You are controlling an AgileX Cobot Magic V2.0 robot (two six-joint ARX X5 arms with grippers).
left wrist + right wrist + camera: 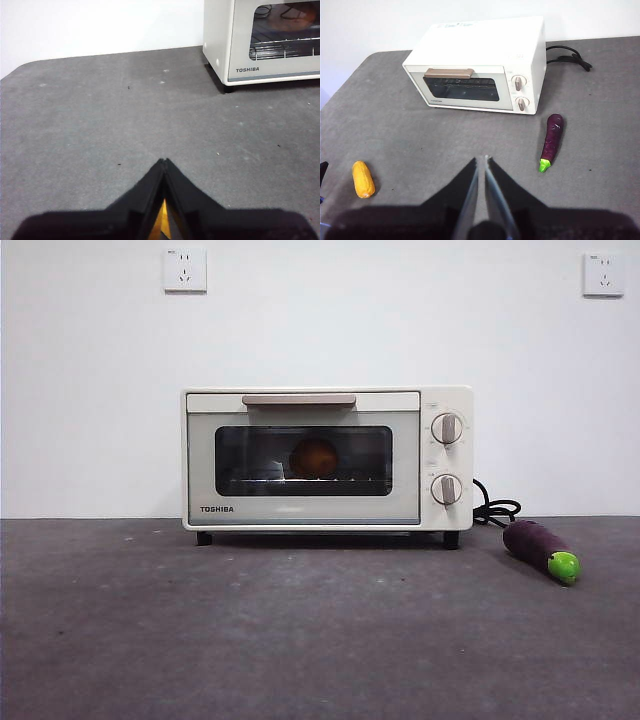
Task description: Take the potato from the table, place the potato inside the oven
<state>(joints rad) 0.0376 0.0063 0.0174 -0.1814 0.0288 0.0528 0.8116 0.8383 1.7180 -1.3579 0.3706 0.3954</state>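
The potato (314, 457) sits inside the oven (300, 508) on its wire rack (300, 480), behind the closed dark glass door; its long axis cannot be told through the glass. The oven stands near the tabletop's (300, 640) back edge. Both wrist views show a yellow corn cob (363, 179) near the tabletop's left edge. The purple eggplant (540, 550) lies right of the oven, its green tip toward the front. The left tool (164, 162) hovers with jaws together; the right tool (481, 160) hovers nearly closed, holding nothing.

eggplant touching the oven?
Apart. The right wrist view shows bare table between the eggplant and the oven; the front view shows the same gap.
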